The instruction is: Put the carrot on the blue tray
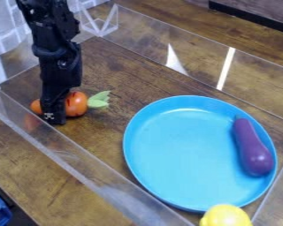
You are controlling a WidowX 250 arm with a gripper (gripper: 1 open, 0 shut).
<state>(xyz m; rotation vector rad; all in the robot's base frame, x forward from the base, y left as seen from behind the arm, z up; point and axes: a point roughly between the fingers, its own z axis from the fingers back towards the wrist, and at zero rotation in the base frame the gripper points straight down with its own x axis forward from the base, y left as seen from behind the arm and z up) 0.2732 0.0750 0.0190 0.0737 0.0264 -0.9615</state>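
The carrot [71, 103] is a stubby orange toy with a green leafy top pointing right, lying on the wooden table at the left. My black gripper [52, 115] comes straight down onto it, its fingers shut around the carrot's left part, hiding some of the orange body. The blue tray [179, 150] is a large round light-blue plate to the right of the carrot, about a hand's width away from the gripper.
A purple eggplant [251, 146] lies on the tray's right side. A yellow lemon [225, 216] sits by the tray's lower edge. Clear acrylic walls [61, 163] fence the wooden table at front and left.
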